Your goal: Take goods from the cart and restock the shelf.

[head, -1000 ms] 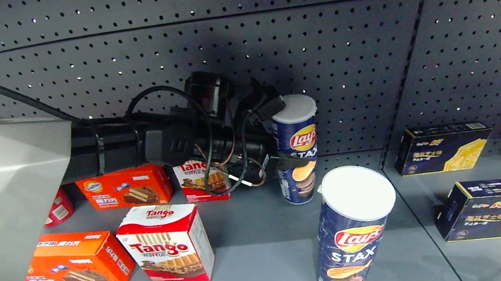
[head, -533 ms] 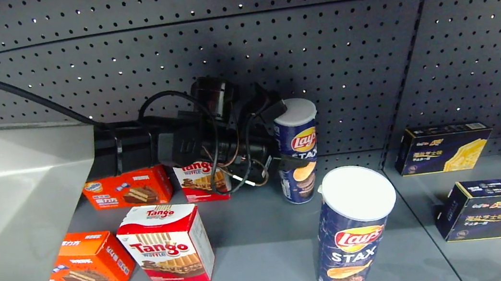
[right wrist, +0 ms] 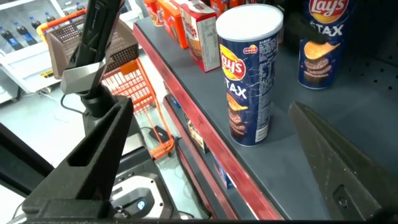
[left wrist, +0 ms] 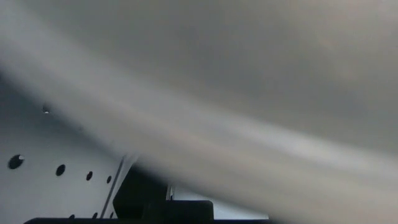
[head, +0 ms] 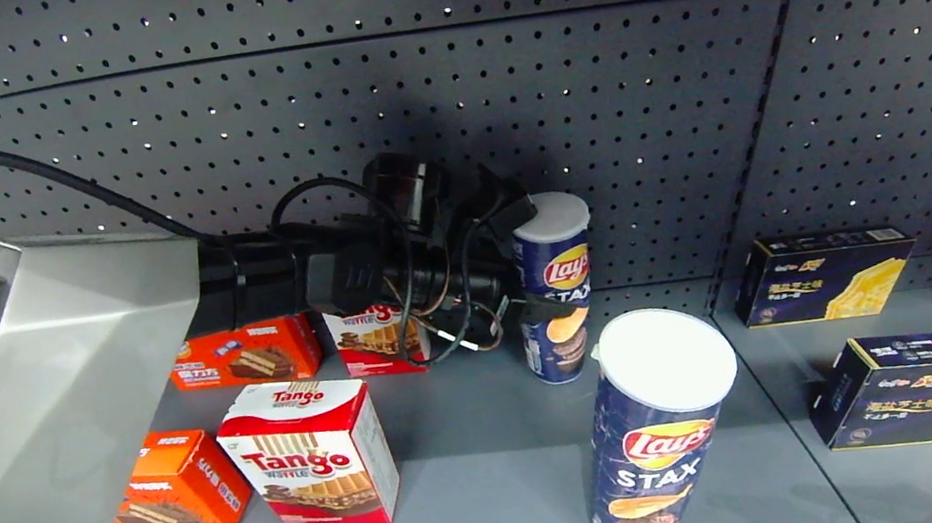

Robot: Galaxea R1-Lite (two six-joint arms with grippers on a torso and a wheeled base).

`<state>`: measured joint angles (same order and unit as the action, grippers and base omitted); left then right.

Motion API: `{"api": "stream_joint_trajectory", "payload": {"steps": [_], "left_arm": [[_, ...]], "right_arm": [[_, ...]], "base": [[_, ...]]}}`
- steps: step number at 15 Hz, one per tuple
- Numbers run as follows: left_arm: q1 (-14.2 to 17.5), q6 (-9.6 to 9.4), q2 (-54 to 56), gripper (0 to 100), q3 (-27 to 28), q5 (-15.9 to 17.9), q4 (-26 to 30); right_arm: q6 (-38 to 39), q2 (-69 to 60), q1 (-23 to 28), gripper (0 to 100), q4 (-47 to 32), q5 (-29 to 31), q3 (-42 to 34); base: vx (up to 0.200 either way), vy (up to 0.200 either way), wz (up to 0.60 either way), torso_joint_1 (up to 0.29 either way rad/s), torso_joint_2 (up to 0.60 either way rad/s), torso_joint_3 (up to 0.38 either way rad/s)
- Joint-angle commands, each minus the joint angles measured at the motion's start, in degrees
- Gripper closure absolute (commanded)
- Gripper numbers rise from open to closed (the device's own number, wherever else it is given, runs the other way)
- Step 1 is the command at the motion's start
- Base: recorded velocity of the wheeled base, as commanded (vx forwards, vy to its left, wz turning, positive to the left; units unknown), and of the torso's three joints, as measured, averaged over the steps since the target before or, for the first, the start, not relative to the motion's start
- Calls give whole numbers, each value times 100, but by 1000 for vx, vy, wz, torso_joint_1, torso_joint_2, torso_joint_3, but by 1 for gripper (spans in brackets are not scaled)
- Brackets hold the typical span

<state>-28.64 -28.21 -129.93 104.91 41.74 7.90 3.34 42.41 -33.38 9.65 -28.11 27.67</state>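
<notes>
Restocking at the shelf: grips the rear chip can in the left pincer, clenched across the can's middle with one finger on either side, close to the pegboard back wall. Has brought that can down a little over the past second; cannot tell whether its base now touches the shelf floor. Has pushed the left arm farther in across the shelf, now covering more of the front orange box than before.

Holds the right pincer spread wide and gripping nothing, low by the shelf's front edge, facing the front chip can.

Unmoved since the earlier frames:
- front chip can, upright near the shelf's lip, nearer the camera than the gripped one and a little to its right
- red-and-white wafer box and rear orange box, to the left
- dark blue boxes, in the next bay to the right

Seen past the shelf edge from the right wrist: orange cart basket, down in the aisle.
</notes>
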Motion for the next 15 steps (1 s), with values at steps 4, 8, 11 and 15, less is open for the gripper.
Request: {"api": "stream_joint_trajectory", "payload": {"steps": [4,8,11,15], "left_arm": [[-2,0,-6,100,3,-8,1],[7,0,-50,0,3,-17,-8],[7,8,-41,0,-6,-26,1],[16,8,-24,0,-6,-131,1]], "right_arm": [[88,-84,-2,0,10,-1,-51],[88,-75,-2,0,10,-1,-51],[88,-75,-2,0,10,-1,-60],[88,-49,-2,0,10,-1,-51]], "base": [[0,0,0,0,0,0],[0,0,0,0,0,0],[0,0,0,0,0,0],[0,0,0,0,0,0]]}}
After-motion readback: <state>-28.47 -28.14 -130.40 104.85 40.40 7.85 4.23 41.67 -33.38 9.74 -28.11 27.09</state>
